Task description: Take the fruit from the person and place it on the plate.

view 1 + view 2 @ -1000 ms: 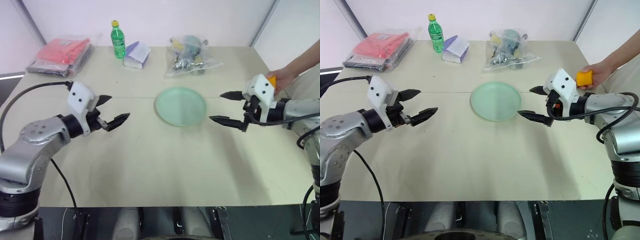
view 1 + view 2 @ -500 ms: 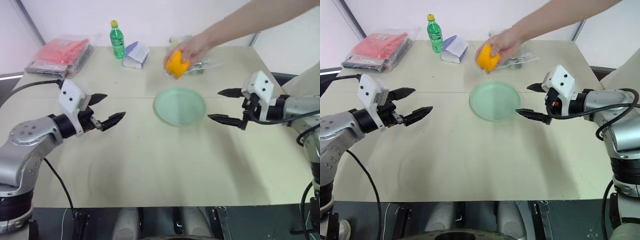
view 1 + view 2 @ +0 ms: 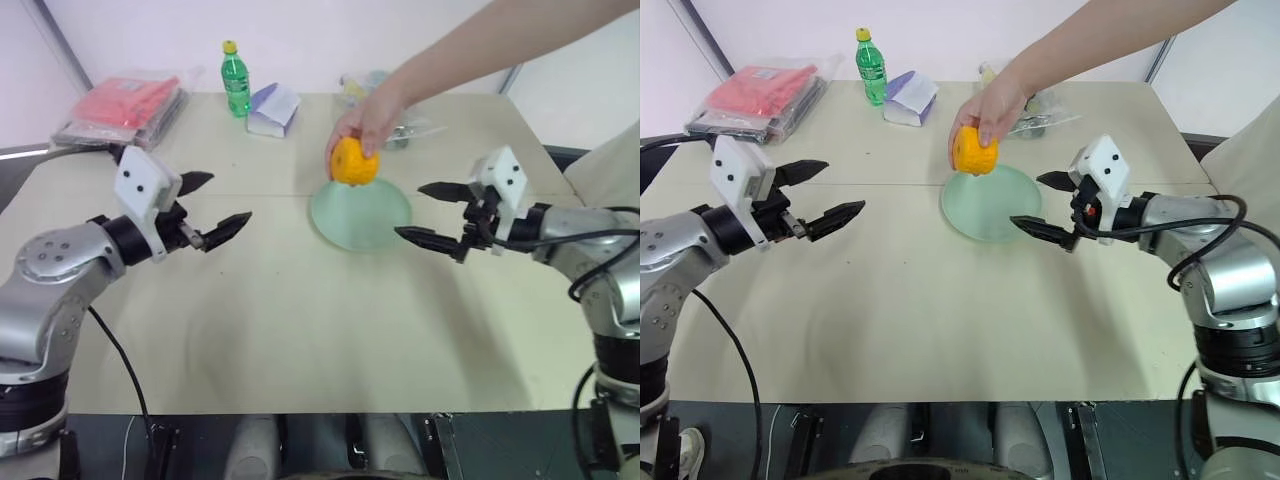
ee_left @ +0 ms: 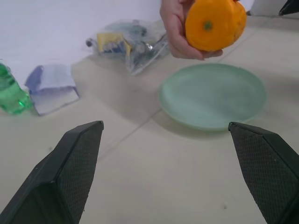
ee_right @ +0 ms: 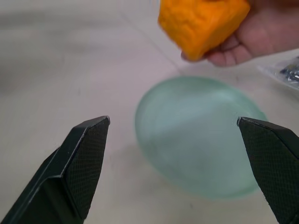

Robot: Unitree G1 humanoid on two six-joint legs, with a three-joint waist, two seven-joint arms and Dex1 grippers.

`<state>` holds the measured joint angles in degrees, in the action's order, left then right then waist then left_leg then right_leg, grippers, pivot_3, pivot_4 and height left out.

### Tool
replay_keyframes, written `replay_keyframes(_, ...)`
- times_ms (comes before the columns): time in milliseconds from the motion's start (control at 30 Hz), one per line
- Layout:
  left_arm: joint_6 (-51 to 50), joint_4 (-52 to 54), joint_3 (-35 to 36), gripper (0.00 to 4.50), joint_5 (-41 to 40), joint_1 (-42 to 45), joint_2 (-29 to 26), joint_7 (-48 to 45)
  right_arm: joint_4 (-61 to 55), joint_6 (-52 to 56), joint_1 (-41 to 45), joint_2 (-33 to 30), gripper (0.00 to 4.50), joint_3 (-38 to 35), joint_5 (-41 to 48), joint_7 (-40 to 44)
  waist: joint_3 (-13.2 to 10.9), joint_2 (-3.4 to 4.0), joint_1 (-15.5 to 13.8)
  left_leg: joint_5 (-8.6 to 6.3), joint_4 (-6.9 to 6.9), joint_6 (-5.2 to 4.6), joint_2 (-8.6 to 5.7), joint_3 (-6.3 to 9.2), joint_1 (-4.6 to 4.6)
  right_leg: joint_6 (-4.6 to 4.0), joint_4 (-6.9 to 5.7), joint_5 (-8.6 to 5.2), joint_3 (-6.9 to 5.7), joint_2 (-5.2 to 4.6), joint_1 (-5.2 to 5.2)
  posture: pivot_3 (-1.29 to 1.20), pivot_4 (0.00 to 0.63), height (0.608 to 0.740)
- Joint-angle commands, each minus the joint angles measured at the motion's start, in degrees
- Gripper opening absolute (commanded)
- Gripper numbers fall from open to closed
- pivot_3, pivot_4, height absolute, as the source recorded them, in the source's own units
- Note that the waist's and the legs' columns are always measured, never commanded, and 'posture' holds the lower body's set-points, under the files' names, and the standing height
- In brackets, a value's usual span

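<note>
A person's hand (image 3: 372, 112) reaches in from the far right and holds the orange fruit (image 3: 354, 162) just above the far-left rim of the pale green plate (image 3: 365, 218), which lies flat at the table's middle. My right gripper (image 3: 428, 212) is open just right of the plate, its fingers pointing left at it with nothing between them. My left gripper (image 3: 213, 202) is open well left of the plate, pointing right, also empty. The left wrist view shows the fruit (image 4: 215, 23) above the plate (image 4: 212, 95).
Along the table's far edge stand a green bottle (image 3: 235, 79), a white-and-purple packet (image 3: 272, 109), a red bag (image 3: 122, 109) and a clear bag of small items (image 3: 405, 125) partly behind the person's arm. A seam runs across the tabletop (image 3: 300, 330).
The person's hand has brought the fruit from the right edge across the table and down to just above the plate. My right gripper moved left toward the plate; the left gripper rose slightly.
</note>
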<state>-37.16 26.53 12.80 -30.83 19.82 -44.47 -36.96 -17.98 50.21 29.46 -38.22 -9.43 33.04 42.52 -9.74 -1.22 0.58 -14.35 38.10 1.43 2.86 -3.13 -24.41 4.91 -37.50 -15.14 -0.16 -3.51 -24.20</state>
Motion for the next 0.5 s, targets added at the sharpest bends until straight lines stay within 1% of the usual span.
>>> replay_keyframes(33, 7.14, -0.59, -2.14, 4.49, 4.26, 2.11, 0.55, -0.70, -4.72, 15.34, 5.06, 8.49, 4.50, -7.30, 8.81, -14.64, 0.00, 0.01, 0.05, 0.00, 0.00, 0.00, 0.00, 0.00, 0.00, 0.00, -0.03, 0.00, 0.00, 0.00, -0.02, 0.00, 0.150, 0.731)
replay_keyframes(67, 8.97, -0.99, -2.74, 4.49, 5.29, 2.27, 0.69, -1.23, -5.20, 18.53, 5.96, 10.56, 4.50, -8.52, 9.92, -17.59, 0.00, 0.01, 0.07, 0.00, -0.01, 0.00, 0.00, 0.00, -0.01, 0.00, -0.04, 0.00, 0.01, 0.00, -0.04, 0.00, 0.150, 0.731)
replay_keyframes(133, 11.01, -1.77, -3.28, 4.49, 6.07, 2.90, 1.28, -1.53, -5.99, 24.94, 8.21, 16.92, 4.50, -12.47, 11.95, -25.24, 0.00, 0.01, 0.03, 0.00, -0.04, 0.00, 0.02, -0.02, -0.02, -0.01, -0.03, 0.00, 0.01, 0.00, -0.07, 0.00, 0.150, 0.731)
replay_keyframes(300, 13.06, -3.90, -4.67, 4.49, 7.63, 3.92, 1.49, -3.06, -7.40, 34.18, 13.76, 27.91, 4.50, -20.43, 14.63, -36.72, 0.01, 0.02, -0.01, 0.00, -0.06, 0.00, -0.01, -0.05, -0.05, 0.00, -0.03, 0.00, 0.00, -0.04, -0.08, 0.00, 0.150, 0.731)
replay_keyframes(367, 13.93, -4.60, -5.43, 4.49, 8.13, 4.16, 1.57, -3.81, -8.67, 37.46, 15.41, 31.29, 4.50, -22.54, 14.92, -39.58, 0.01, 0.03, 0.02, 0.00, -0.06, 0.00, -0.01, -0.04, -0.05, 0.00, -0.03, 0.00, 0.00, -0.03, -0.09, 0.00, 0.150, 0.731)
replay_keyframes(500, 14.39, -5.26, -6.04, 4.49, 8.36, 4.84, 2.16, -4.42, -9.51, 41.49, 17.79, 35.32, 4.50, -25.67, 13.98, -42.58, 0.01, 0.03, 0.05, 0.00, -0.09, 0.00, 0.00, -0.04, -0.06, 0.00, -0.02, 0.00, 0.00, -0.02, -0.10, 0.00, 0.150, 0.731)
